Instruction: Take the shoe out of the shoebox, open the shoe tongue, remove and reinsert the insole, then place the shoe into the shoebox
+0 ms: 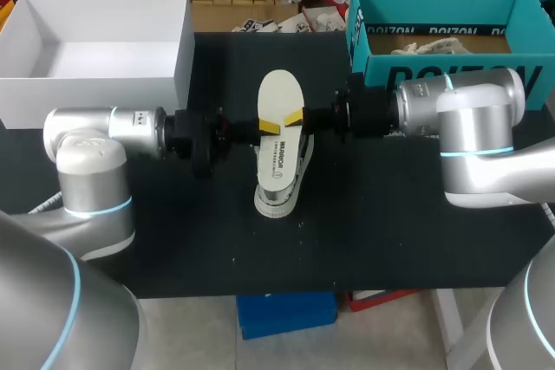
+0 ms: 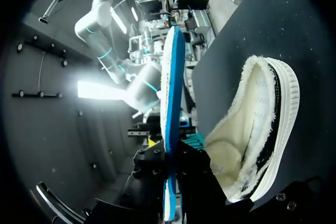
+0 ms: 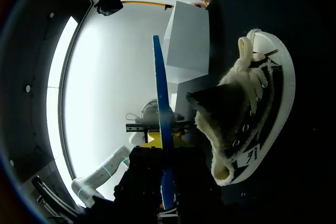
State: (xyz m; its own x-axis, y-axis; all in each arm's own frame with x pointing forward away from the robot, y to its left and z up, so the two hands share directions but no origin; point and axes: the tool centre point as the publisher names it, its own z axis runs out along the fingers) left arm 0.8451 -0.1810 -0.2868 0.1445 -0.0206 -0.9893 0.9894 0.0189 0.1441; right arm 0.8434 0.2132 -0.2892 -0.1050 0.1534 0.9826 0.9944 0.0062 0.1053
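Observation:
A cream insole (image 1: 279,119) with a blue underside hangs level above the table's middle. My left gripper (image 1: 268,126) is shut on its left edge and my right gripper (image 1: 294,117) on its right edge. The white-soled black shoe (image 1: 279,201) lies on the table right beneath it, largely hidden. In the left wrist view the insole (image 2: 171,93) stands edge-on, clamped by that gripper (image 2: 170,157), with the shoe's fleece-lined opening (image 2: 252,129) beside it. In the right wrist view the insole (image 3: 160,114) is pinched by that gripper (image 3: 166,153), and the laced shoe (image 3: 247,124) lies alongside.
An open white box (image 1: 178,58) stands at the back left of the black table (image 1: 217,249). An open teal shoebox (image 1: 434,71) stands at the back right, close behind my right arm.

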